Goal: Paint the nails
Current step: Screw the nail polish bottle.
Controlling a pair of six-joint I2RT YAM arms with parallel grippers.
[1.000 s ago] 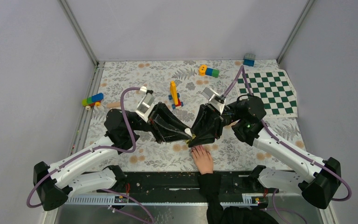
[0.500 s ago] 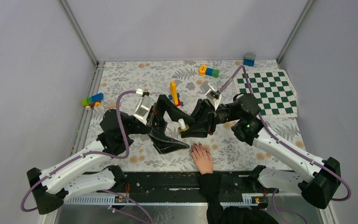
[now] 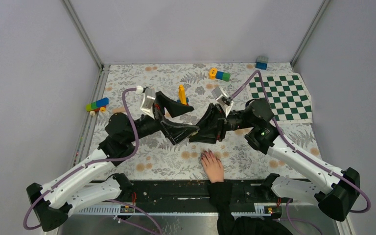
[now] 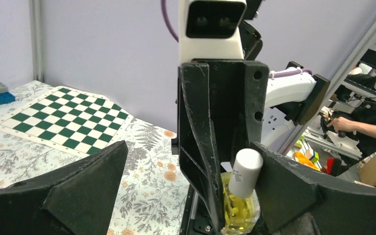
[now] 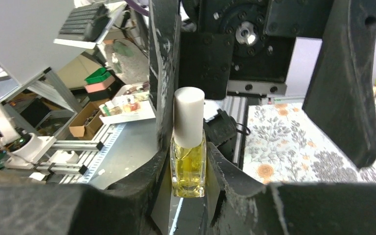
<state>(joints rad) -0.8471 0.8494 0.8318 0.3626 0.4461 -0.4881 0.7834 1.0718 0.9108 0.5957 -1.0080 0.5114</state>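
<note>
Left gripper (image 3: 192, 118): jaws, shut at the bottle a second ago, now stand wide apart and hold nothing. The bottle (image 5: 188, 171) of yellow polish sits between them, its white cap (image 4: 245, 172) still on. Right gripper (image 3: 196, 135): jaws clamped on the bottle's body, as before. The nails (image 3: 206, 154), dark red, are on a hand (image 3: 213, 167) lying flat on the mat (image 3: 127, 78), on the near side of both sets of jaws and clear of them. Judgement: cap released but not removed, so painting has not begun.

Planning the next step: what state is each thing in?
Left hand: open, empty.
Bottle: capped, yellow liquid inside.
Right hand: shut on bottle.
Person's hand: flat, palm down.
Nails: look dark.
</note>
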